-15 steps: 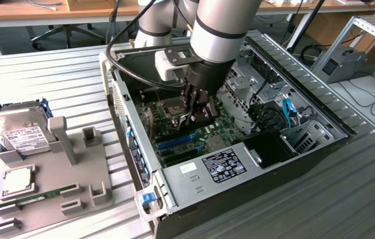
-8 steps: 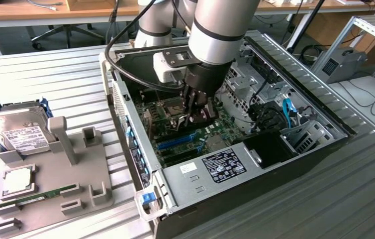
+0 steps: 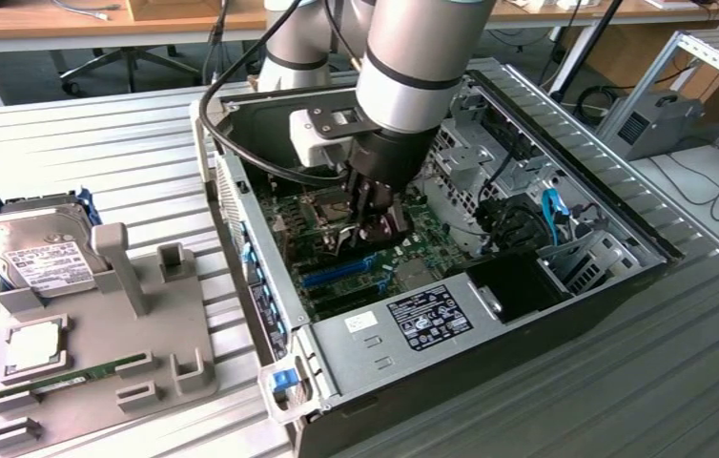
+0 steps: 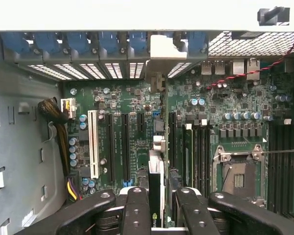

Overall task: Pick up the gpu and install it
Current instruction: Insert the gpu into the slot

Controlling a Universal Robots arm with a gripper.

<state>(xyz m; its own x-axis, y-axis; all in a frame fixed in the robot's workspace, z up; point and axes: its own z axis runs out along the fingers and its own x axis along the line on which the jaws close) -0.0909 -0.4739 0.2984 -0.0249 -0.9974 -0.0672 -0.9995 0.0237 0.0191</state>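
The gpu [image 4: 156, 188] shows edge-on in the wrist view as a thin black card running over the motherboard [image 4: 132, 105]. Its silver end bracket [image 4: 162, 49] sits against the rear slot openings of the case. My gripper [image 4: 159, 203] is shut on the card, with one black finger [image 4: 136, 208] on each side of it. In the exterior view the gripper [image 3: 375, 212] reaches down into the open computer case [image 3: 487, 315], and the dark card [image 3: 392, 231] stands low over the expansion slots in the middle of the board.
A grey fixture [image 3: 143, 324] at the exterior view's left holds a hard drive [image 3: 31, 253], a processor [image 3: 31, 345] and a green RAM stick [image 3: 73, 374]. Inside the case are a white slot [image 4: 92, 142], the processor socket [image 4: 237, 178], blue latches [image 4: 78, 41] and cables [image 3: 550, 205].
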